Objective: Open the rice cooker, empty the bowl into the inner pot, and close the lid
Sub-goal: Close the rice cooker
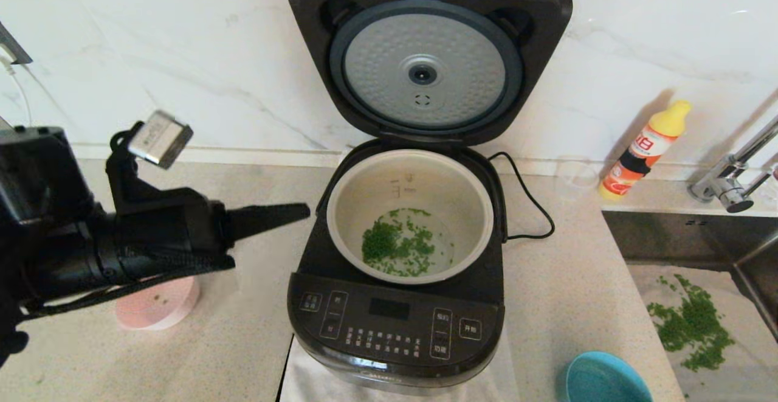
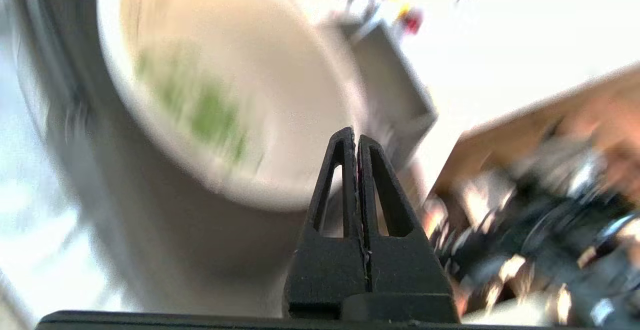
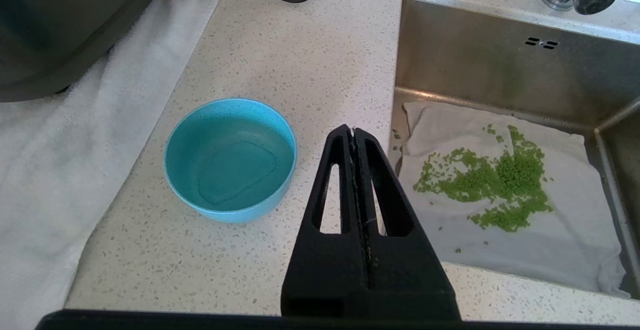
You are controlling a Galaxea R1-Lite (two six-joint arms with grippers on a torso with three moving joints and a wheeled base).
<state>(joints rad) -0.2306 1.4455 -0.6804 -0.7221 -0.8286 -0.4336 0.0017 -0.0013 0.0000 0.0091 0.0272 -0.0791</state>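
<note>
The black rice cooker (image 1: pixel 395 320) stands in the middle of the counter. Its lid (image 1: pixel 428 55) is raised upright, dimpled silver plate facing me. The off-white inner pot (image 1: pixel 364 189) holds scattered green bits (image 1: pixel 395 244). My left gripper (image 1: pixel 304 210) is shut and empty, hovering just left of the pot's rim and pointing at it; in the left wrist view the gripper (image 2: pixel 356 133) sits before the blurred pot (image 2: pixel 280 70). A pink bowl (image 1: pixel 158 308) lies under the left arm. My right gripper (image 3: pixel 353 130) is shut and empty, above the counter beside an empty blue bowl (image 3: pixel 230 158).
The blue bowl (image 1: pixel 605 381) sits at the front right. A sink (image 1: pixel 668 238) to the right holds a cloth strewn with green bits (image 1: pixel 693 323). A faucet (image 1: pixel 729 183), an orange bottle (image 1: pixel 644 149) and a clear cup (image 1: pixel 574 177) stand behind. A white towel (image 1: pixel 304 377) underlies the cooker.
</note>
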